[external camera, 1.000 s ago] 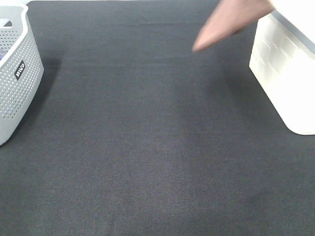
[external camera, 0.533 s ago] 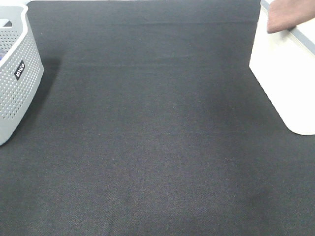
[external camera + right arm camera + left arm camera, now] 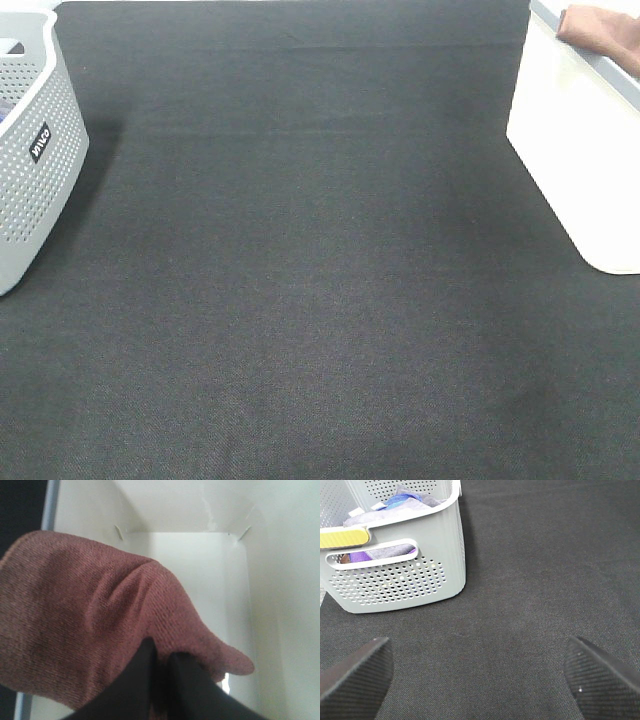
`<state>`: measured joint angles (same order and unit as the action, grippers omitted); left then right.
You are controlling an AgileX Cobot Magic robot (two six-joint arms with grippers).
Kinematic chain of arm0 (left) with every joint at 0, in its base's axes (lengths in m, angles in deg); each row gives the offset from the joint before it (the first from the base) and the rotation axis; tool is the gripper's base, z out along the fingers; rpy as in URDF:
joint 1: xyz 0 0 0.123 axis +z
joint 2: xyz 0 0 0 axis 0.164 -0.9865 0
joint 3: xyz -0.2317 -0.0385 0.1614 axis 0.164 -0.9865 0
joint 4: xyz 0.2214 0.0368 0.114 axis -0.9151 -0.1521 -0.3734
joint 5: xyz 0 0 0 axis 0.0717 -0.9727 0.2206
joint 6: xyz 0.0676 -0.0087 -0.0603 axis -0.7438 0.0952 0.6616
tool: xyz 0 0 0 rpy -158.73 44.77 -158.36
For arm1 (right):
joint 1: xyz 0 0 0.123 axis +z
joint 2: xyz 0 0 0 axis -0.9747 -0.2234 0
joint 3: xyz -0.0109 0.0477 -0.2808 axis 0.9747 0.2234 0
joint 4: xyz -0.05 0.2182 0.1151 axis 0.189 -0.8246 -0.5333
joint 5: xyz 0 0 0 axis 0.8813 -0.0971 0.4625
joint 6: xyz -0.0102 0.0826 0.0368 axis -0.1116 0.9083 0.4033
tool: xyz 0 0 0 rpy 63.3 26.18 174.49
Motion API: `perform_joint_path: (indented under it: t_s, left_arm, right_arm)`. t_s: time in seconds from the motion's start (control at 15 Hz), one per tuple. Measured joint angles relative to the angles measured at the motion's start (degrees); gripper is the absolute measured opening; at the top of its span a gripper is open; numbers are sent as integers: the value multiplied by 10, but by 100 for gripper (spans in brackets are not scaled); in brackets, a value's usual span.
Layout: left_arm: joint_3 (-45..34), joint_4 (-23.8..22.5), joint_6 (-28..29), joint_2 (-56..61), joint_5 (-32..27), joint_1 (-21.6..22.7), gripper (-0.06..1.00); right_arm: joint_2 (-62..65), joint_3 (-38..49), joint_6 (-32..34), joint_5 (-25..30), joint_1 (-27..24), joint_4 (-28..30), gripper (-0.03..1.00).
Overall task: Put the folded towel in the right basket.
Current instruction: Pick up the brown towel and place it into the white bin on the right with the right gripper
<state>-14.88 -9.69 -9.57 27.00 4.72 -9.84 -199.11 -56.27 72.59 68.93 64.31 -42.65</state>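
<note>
The folded towel is reddish-brown. In the exterior high view its edge (image 3: pixel 600 28) shows over the rim of the white right basket (image 3: pixel 580 150) at the top right. In the right wrist view my right gripper (image 3: pixel 161 680) is shut on the towel (image 3: pixel 90 615) and holds it above the basket's white inside (image 3: pixel 200 560). The right gripper itself is outside the exterior high view. My left gripper (image 3: pixel 480 672) is open and empty above the black mat, near the grey left basket (image 3: pixel 400 580).
The grey perforated basket (image 3: pixel 30 150) stands at the left edge and holds several cloths (image 3: pixel 395 502). A black mat (image 3: pixel 300 260) covers the table between the two baskets.
The towel has moved right and away from over the mat to over the right basket's rim. The left arm has not moved.
</note>
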Motion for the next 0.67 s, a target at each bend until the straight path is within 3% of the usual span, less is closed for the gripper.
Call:
perform_joint_path:
  t_s: [0.27, 0.33, 0.67]
  left_arm:
    - [0, 0, 0, 0, 0, 0, 88]
    - [0, 0, 0, 0, 0, 0, 88]
    - [0, 0, 0, 0, 0, 0, 88]
  right_arm:
    - [-8, 0, 30, -1, 0, 16, 60]
    - [-8, 0, 34, 2, 0, 16, 65]
    - [17, 0, 65, 29, 0, 5, 71]
